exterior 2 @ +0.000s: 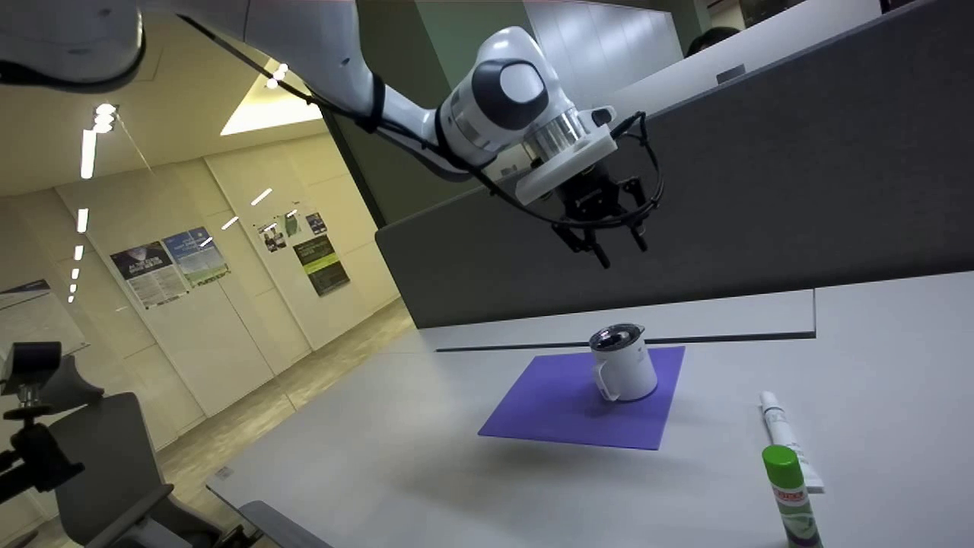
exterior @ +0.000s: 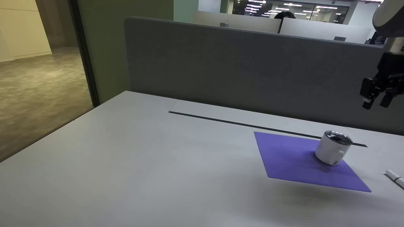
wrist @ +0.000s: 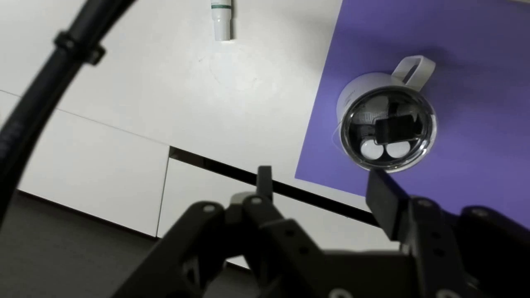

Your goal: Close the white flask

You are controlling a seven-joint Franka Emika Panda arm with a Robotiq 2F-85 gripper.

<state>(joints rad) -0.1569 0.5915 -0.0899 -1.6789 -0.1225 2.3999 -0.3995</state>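
The white flask (exterior: 331, 153) is a short white mug-like cylinder with a side handle and a dark see-through top with a shiny rim. It stands upright on the purple mat (exterior: 290, 165) and also shows in an exterior view (exterior 2: 628, 373). In the wrist view the flask (wrist: 387, 120) is seen from above; its top carries a dark rectangular patch and two pale round spots, possibly reflections. My gripper (wrist: 319, 170) is open and empty. In both exterior views the gripper (exterior: 376, 104) (exterior 2: 623, 254) hangs well above the flask, apart from it.
A white tube (exterior 2: 784, 430) lies on the table beside the mat. A green-capped bottle (exterior 2: 791, 495) stands near it. A grey partition (exterior: 236, 69) runs along the table's back edge, behind a dark slot (exterior: 221, 120). A black cable (wrist: 45, 87) crosses the wrist view.
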